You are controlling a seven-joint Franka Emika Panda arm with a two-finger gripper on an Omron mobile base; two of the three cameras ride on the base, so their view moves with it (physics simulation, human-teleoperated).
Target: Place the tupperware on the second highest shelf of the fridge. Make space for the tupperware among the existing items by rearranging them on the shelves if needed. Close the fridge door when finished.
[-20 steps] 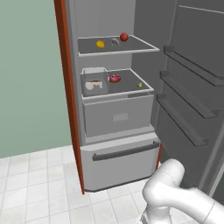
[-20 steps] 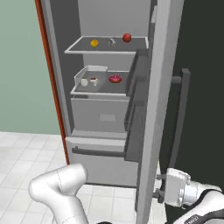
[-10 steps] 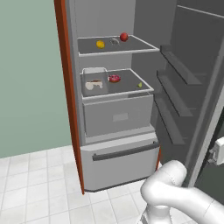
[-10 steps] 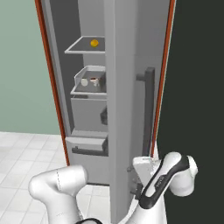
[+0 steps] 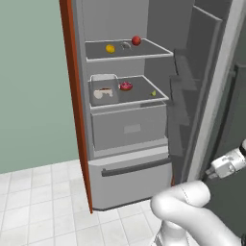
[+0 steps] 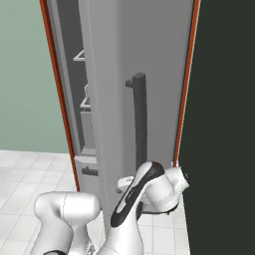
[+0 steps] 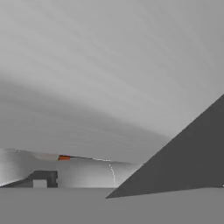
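The fridge point(image 5: 120, 19) stands open, with red-brown trim on its left side. On an upper shelf lie a yellow fruit point(image 5: 110, 48), a small grey object point(image 5: 126, 45) and a red apple point(image 5: 136, 41). One shelf down sit the white tupperware point(image 5: 103, 91), a pink doughnut point(image 5: 126, 86) and a tiny lime point(image 5: 153, 93). The fridge door point(image 5: 211, 91) is swung partway in; its outer face point(image 6: 154, 60) carries a dark bar handle point(image 6: 140, 119). My gripper point(image 5: 214, 170) is low against that outer face, also seen as the gripper point(image 6: 121, 185). Its fingers are visible.
The bottom drawer point(image 5: 129, 185) has a dark bar handle point(image 5: 134, 168). A green wall point(image 5: 33, 86) stands left of the fridge, above a white tiled floor point(image 5: 38, 211). A dark panel point(image 6: 224, 124) runs along the right side. A grey surface sits close before the hand camera.
The door has swung further toward the fridge, hiding most of the shelves in the right base view. My hand has followed along its outer face, low down.
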